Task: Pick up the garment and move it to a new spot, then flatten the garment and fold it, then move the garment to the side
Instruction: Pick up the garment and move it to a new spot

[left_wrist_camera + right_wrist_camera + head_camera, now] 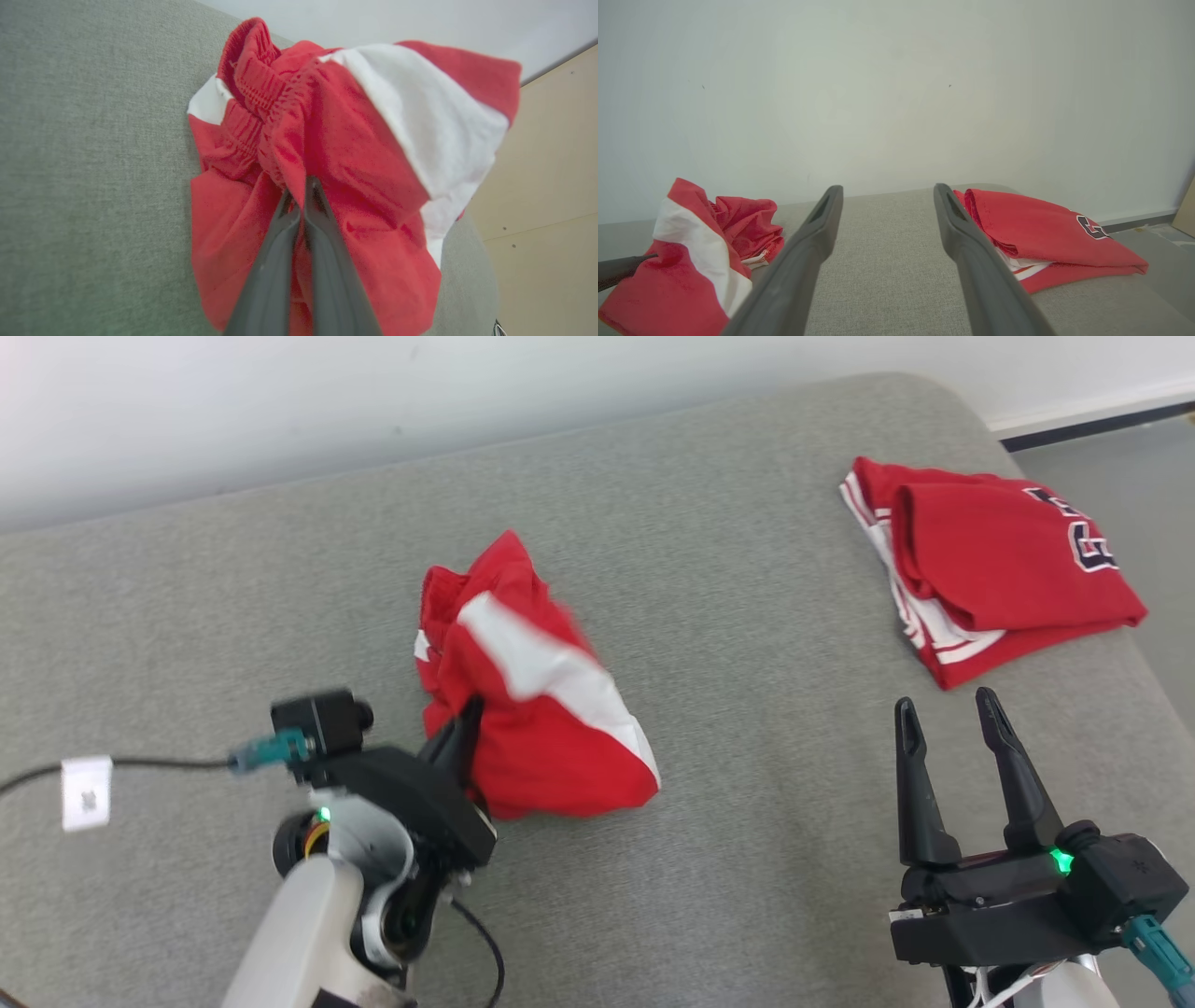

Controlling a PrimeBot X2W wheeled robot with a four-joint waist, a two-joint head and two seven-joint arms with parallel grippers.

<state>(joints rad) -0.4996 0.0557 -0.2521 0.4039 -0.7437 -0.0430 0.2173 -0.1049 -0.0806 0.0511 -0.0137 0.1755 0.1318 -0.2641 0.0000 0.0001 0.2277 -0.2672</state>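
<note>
The left claw (464, 726), on its pale forearm, reaches over the near left part of the grey pad (747, 616). Its two dark fingers are pressed together on a fold of the red-and-white garment (541, 728). In the left wrist view the claw's tips (301, 184) pinch red cloth just below the gathered elastic waistband (247, 70).

The garment stands in a crumpled heap near the middle of the pad, a little toward its left. A broad white stripe (551, 667) runs across the top of the heap, which is slightly blurred. From the right wrist view its lower edge (668, 289) looks to be on the pad, with the rest bunched upward.

The right claw (948, 709) is over the near right part of the pad. Its fingers are spread wide with only bare grey fabric between them, and they grip nothing (887, 191).

A folded red jersey (999, 560) with white trim and black lettering (1088, 546) lies flat at the pad's far right corner. It is well apart from the garment.

A dark cable (168, 763) with a white tag (87, 791) crosses the pad's near left edge toward the left wrist. A pale wall (280, 411) runs along the far side of the pad.
</note>
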